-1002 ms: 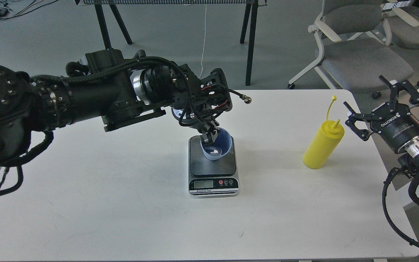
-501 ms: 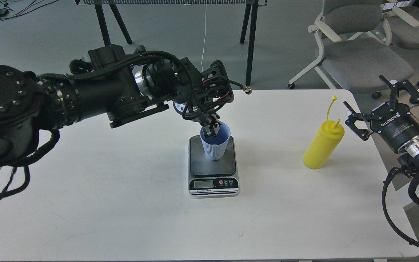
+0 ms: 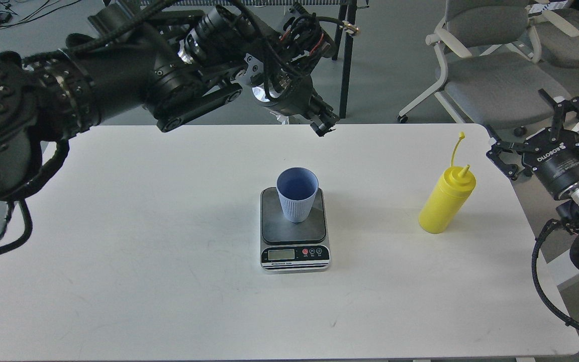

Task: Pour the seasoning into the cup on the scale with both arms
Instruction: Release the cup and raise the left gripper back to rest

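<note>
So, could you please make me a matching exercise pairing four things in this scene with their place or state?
Things:
1. cup
2. bottle
3. left gripper
4. right gripper

Places or states:
A. open, right of the bottle
B. raised above the table's far edge
C. upright on the scale
D. on the table, right of the scale

Pairs: 1-C, 2-D, 3-B, 4-A

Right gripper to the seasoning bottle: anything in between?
Nothing. In the head view, only bare white table and its far corner lie between the right gripper and the upright seasoning bottle. They stand apart.
</note>
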